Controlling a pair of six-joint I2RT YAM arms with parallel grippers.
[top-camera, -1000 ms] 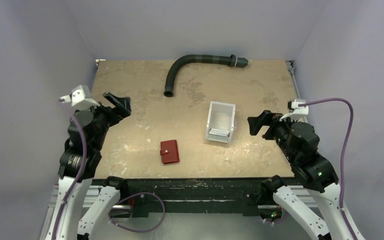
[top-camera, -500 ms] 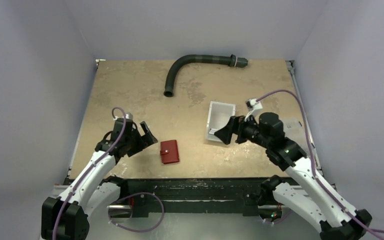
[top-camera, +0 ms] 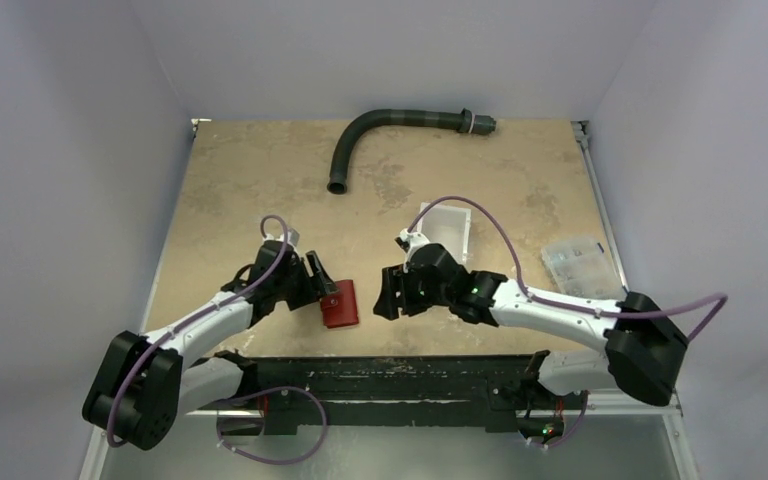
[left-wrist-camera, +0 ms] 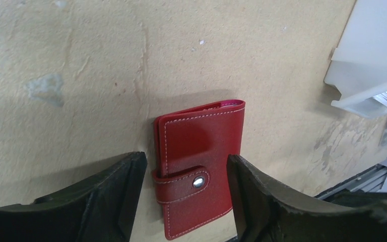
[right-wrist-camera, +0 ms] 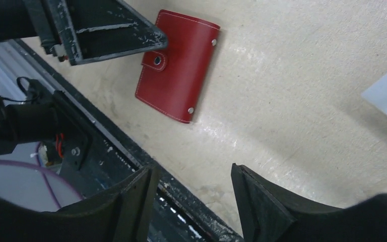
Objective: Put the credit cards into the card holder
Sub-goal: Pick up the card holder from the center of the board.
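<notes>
Left gripper jaws apart astride snapped wallet; right gripper wide, empty. Risk: an uneven pinch skids the wallet

The card holder is deep red, edged with pale stitching, its snap silver. The table is tan, mottled with paler and greyish patches. The bin is white, the hose dark grey
</notes>
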